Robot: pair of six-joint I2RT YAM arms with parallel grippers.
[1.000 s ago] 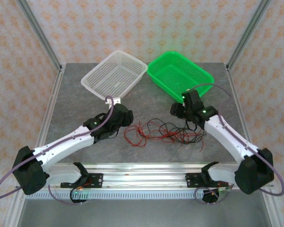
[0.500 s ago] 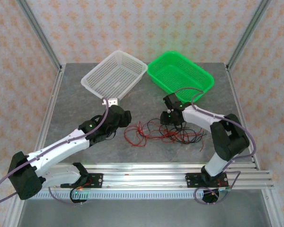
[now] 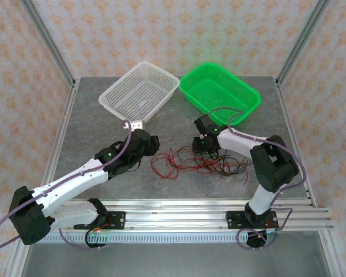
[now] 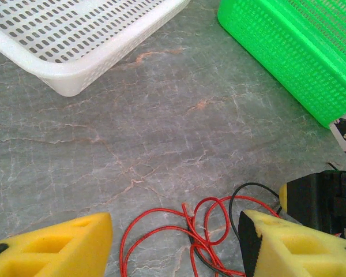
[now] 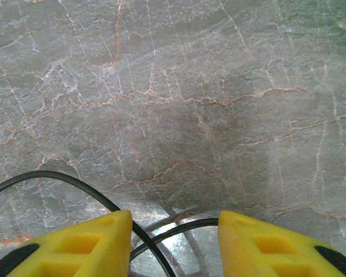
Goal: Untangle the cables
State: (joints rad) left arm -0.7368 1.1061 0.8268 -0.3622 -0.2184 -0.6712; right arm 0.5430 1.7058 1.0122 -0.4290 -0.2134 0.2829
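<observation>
On the left, a wide-open left end effector (image 4: 176, 234), nothing gripped, well above red loops of the cables (image 3: 179, 161) sprawled on the worktop (image 3: 92, 121) between both arms. On the right, a parted right end effector (image 5: 174, 228), black strands crossing its gap, nothing clamped.

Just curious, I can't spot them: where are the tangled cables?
In the top view the cables lie mid-table between the left gripper and the right gripper, on the near side of the white basket and green basket.
</observation>
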